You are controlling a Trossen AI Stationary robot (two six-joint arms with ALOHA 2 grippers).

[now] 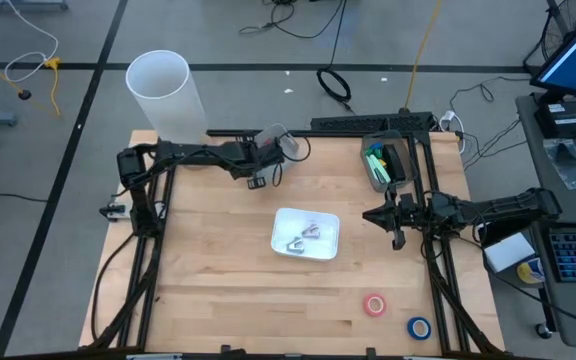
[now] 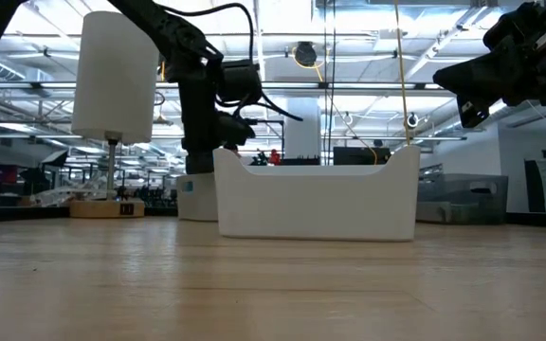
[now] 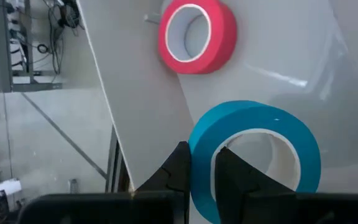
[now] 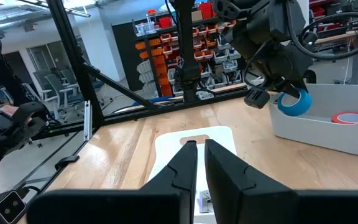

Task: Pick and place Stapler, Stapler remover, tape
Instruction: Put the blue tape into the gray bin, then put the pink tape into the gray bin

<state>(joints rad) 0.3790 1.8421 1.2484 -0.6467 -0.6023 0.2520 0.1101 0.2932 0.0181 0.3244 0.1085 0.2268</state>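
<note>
Task midway. Left pincer (image 3: 201, 171) clamps blue tape roll (image 3: 253, 158) by wall, above white bin (image 3: 328, 74) at tabletop's far edge; red tape roll (image 3: 196, 35) already inside. Right pincer (image 4: 201, 163) closed, empty, beside white tray (image 1: 306, 235).

Counts: four rolls. Loose red roll (image 1: 374, 305) and blue roll (image 1: 419, 327) remain on tabletop (image 1: 218, 280). Tray holds small metal items, unidentifiable.

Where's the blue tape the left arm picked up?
In the left gripper, shut on the blue tape roll, over a white bin holding a red roll.
</note>
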